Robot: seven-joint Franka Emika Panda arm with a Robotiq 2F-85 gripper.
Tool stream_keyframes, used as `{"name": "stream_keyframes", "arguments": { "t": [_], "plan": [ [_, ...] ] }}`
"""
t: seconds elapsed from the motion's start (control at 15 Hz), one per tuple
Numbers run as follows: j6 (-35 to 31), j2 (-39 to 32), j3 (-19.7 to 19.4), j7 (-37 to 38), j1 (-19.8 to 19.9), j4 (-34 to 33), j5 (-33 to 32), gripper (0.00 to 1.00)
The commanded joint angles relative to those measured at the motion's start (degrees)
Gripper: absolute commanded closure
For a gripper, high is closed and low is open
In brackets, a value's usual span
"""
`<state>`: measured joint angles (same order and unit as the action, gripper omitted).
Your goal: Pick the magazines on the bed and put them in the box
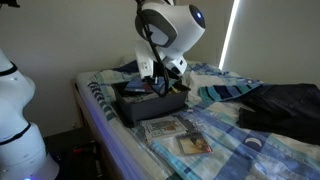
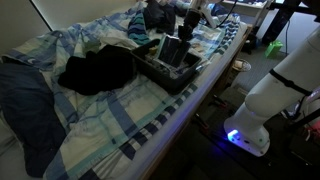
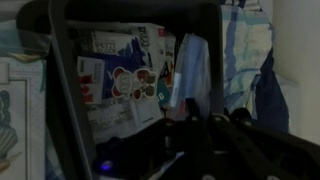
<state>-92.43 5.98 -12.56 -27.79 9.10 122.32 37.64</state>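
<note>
Sheeting in pale blue-and-white check covers the wide bed point(image 1: 232, 148) point(image 2: 120, 132), which has a striped blue edge. Close to that striped edge sits the dark grey-black shallow rectangular box point(image 1: 150, 109) point(image 2: 176, 82), its low walls showing in both exterior views. The two thin flat magazines point(image 1: 165, 127) lie flat on the sheet just beside the box, along the same striped edge and outside its walls. The smaller orange-tan one point(image 1: 195, 145) lies next to the larger, on the side away from the box.

The white arm reaches down from above and the dark Robotiq gripper point(image 1: 157, 78) point(image 2: 185, 40) hangs low over the box. Its pincer is all but closed.

In the wrist view a dark wall of the box point(image 3: 60, 90) frames a printed sheet with red, white and blue patches point(image 3: 120, 85); the dim picture does not show what it is.

A dark bulky bundle of cloth point(image 1: 285, 110) point(image 2: 100, 70) lies on the bed farther in from the striped edge. Beside that edge, off the bed, stands the white robot base point(image 2: 262, 100).
</note>
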Motion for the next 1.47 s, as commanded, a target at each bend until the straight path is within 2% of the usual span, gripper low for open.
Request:
{"name": "stream_keyframes", "arguments": {
  "t": [0.0, 0.47, 0.53, 0.6, 0.8, 1.2, 1.27, 1.4],
  "plan": [
    [0.34, -2.68, 0.69, 0.16, -0.09, 0.77, -0.88, 0.99],
    [-4.97, -5.82, 1.66, -0.22, 0.04, 3.17, 1.32, 0.99],
    [-5.88, -5.93, 1.75, -0.22, 0.05, 3.54, 1.40, 0.71],
    [-6.65, -5.86, 1.79, -0.21, 0.10, 3.91, 1.48, 0.70],
    [-8.18, -4.89, 1.65, -0.22, 0.37, 4.23, 1.85, 0.50],
    [-9.92, -0.35, 0.30, -0.09, 1.55, 3.78, 2.78, 0.05],
    [-9.86, 0.46, 0.03, -0.06, 1.80, 3.51, 2.87, 0.01],
    [-9.76, 1.88, -0.45, 0.17, 2.10, 2.78, 2.96, 0.00]
  ]
}}
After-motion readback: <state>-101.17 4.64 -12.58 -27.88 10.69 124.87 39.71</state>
